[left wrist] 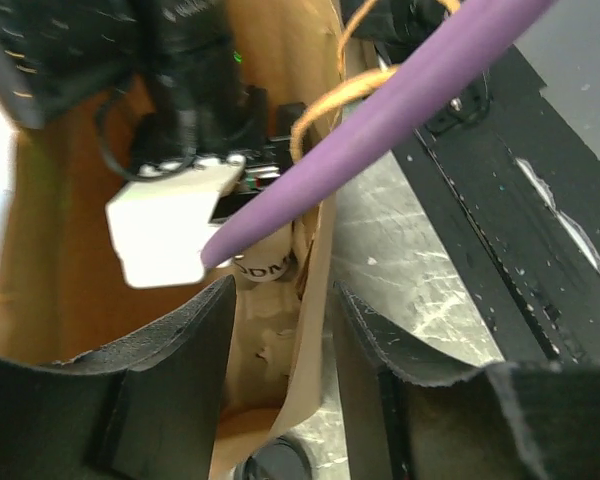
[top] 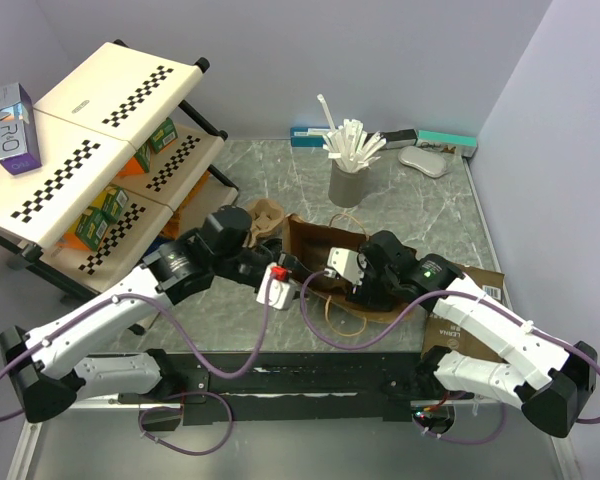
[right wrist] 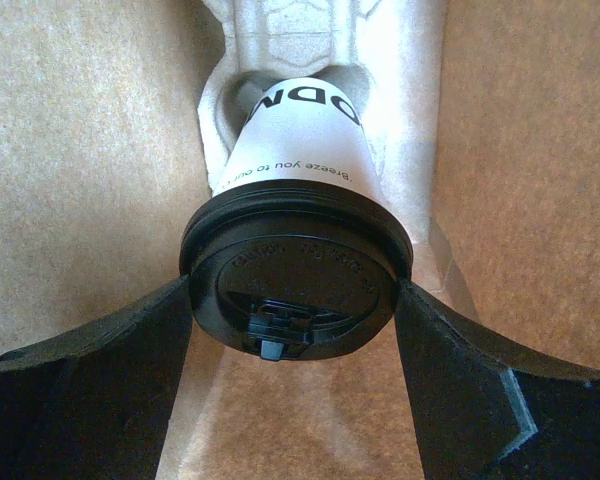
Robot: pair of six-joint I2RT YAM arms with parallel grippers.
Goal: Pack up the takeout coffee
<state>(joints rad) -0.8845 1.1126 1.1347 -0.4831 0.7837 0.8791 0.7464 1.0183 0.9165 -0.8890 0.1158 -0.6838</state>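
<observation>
Right fingers (right wrist: 110, 370) clasp takeout coffee (right wrist: 298, 160); left fingers (left wrist: 170, 380), parted, straddle paper bag (left wrist: 315, 330).

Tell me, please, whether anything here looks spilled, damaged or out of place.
Nothing spilled or damaged: the round black plastic lid sits evenly on the small white paper cup. One oddity: a purple cable runs across the edge of the brown paper bag.

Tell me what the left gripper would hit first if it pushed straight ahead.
The left gripper straddles the brown paper bag's rim, so it would slide along that, then probably meet the purple cable; depth is unclear.
</observation>
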